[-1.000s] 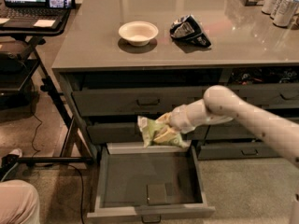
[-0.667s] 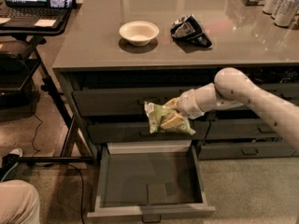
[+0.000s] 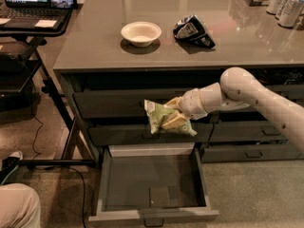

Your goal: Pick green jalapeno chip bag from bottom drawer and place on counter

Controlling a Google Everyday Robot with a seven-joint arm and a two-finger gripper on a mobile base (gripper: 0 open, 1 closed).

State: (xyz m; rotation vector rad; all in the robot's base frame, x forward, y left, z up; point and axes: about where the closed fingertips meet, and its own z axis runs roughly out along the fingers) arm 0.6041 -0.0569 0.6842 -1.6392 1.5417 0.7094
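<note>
My gripper [image 3: 176, 112] is shut on the green jalapeno chip bag [image 3: 164, 118], a wrinkled light-green and white foil bag. It holds the bag in the air in front of the upper drawer fronts, above the bottom drawer [image 3: 153, 184], which is pulled open with a bare grey floor. The bag hangs below the edge of the counter [image 3: 190, 63]. My arm reaches in from the right.
A white bowl [image 3: 140, 33] and a black-and-white snack bag [image 3: 193, 31] sit on the counter. Cans [image 3: 285, 4] stand at its back right. A black laptop table [image 3: 33, 23] stands to the left. A person's knee [image 3: 16, 205] and shoe show at bottom left.
My gripper has lifted the chip bag up and slightly right, from just above the open drawer to level with the middle drawer fronts.
</note>
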